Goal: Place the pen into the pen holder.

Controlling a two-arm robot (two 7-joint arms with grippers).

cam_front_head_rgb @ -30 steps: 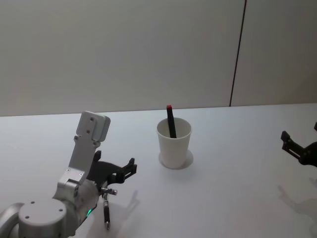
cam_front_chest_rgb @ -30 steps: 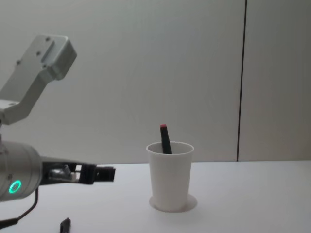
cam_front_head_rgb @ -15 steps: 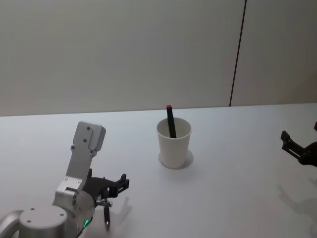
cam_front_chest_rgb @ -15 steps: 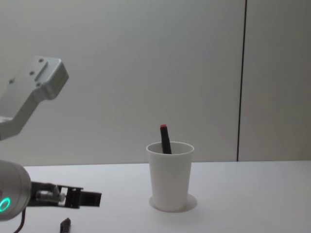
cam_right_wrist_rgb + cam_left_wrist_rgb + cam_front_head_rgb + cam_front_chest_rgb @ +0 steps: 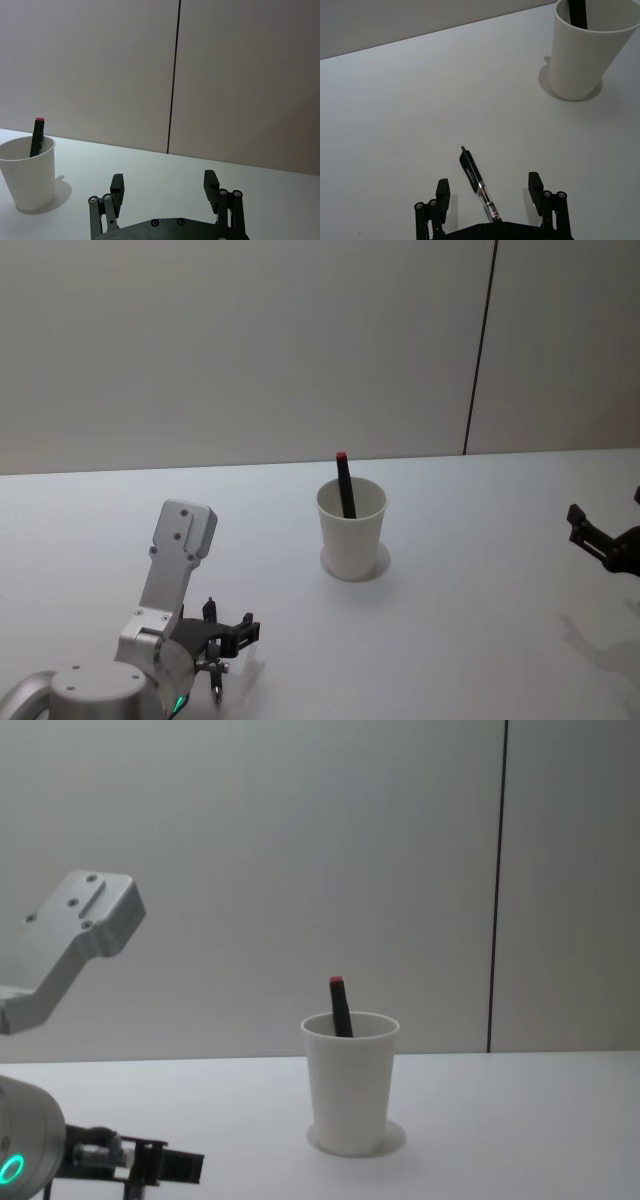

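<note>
White paper forms the pen holder (image 5: 351,530), a plain tapered cup with a rolled rim that stands upright near the middle of the pale table (image 5: 480,590). A black marker (image 5: 344,483) with a red end already leans inside it and pokes above the rim.

The ballpoint pen (image 5: 476,176) that the task appears to concern lies flat on the table, well apart from the cup on the robot's left and nearer to the robot. The left gripper (image 5: 488,183) hangs low over it with its fingers spread, one on each side of the barrel and neither touching it. So the pen is lined up but not yet grasped. By my reckoning the task is at its start: closing on the pen, lifting it, carrying it to the cup and dropping it in are all left to do.

The right gripper (image 5: 163,181) is parked at the robot's right, fingers apart and empty.

The cup carries no print. The pen's clear barrel has a small label (image 5: 491,209), too small to read.
</note>
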